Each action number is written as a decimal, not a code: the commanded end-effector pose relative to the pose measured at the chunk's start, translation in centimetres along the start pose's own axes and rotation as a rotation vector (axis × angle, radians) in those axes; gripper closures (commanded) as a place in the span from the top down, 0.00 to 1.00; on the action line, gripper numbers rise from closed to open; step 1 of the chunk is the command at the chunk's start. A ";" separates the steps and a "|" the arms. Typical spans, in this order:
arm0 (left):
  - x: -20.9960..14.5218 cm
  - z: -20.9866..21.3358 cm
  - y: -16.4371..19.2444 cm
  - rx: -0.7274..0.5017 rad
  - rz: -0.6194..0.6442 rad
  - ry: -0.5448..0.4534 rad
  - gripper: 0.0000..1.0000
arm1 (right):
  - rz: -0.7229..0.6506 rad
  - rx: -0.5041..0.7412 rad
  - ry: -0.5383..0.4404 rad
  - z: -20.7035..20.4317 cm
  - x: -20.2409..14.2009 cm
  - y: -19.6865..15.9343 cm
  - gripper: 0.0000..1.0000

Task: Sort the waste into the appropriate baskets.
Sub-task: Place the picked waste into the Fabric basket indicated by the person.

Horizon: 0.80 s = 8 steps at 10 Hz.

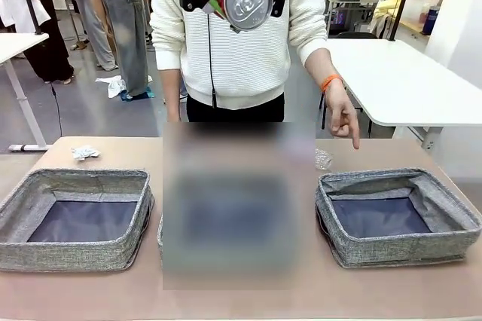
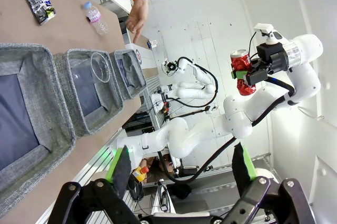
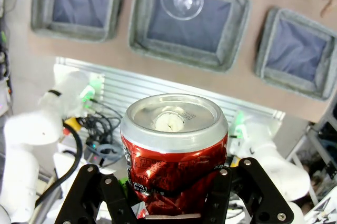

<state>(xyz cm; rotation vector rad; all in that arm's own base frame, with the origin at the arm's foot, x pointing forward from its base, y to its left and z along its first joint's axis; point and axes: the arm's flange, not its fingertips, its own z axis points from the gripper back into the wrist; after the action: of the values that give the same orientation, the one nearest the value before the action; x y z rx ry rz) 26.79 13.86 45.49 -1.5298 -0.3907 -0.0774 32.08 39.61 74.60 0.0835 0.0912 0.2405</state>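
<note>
pinching crushed red can (image 3: 174,140), right gripper (image 3: 174,184) clamped

Both the left basket (image 1: 15,249) and the right basket (image 1: 376,249) are wide open from above, flat bottoms bare. The middle basket (image 3: 184,60) has a cup (image 3: 181,0) standing at its far side, and I can see the rest of its floor is free. The one snag is the person's hand (image 1: 343,114), pointing down just past the right basket's far rim, with the bottle (image 2: 96,18) near it. Gaps between baskets look narrow. My right gripper (image 3: 168,182) hangs high with the red can (image 3: 174,129), well clear of every rim.
</note>
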 end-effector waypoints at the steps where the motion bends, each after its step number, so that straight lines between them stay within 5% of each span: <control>1: -0.1 0.1 -0.6 -0.008 0.012 0.005 1.00 | 0.003 -0.002 -0.003 0.1 -0.2 -0.2 0.01; 4: -0.1 0.1 -0.6 -0.008 0.012 0.005 1.00 | 0.036 -0.028 0.024 -2.2 -0.9 -4.9 0.01; 8: -0.1 0.1 -0.6 -0.008 0.012 0.005 1.00 | -0.168 0.117 0.054 -13.3 -3.6 -23.8 0.01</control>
<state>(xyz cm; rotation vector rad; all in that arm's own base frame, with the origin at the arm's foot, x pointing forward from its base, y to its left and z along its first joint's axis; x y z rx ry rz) 26.80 13.88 45.51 -1.5294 -0.3909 -0.0775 35.90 20.63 66.66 0.1337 0.1686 0.0985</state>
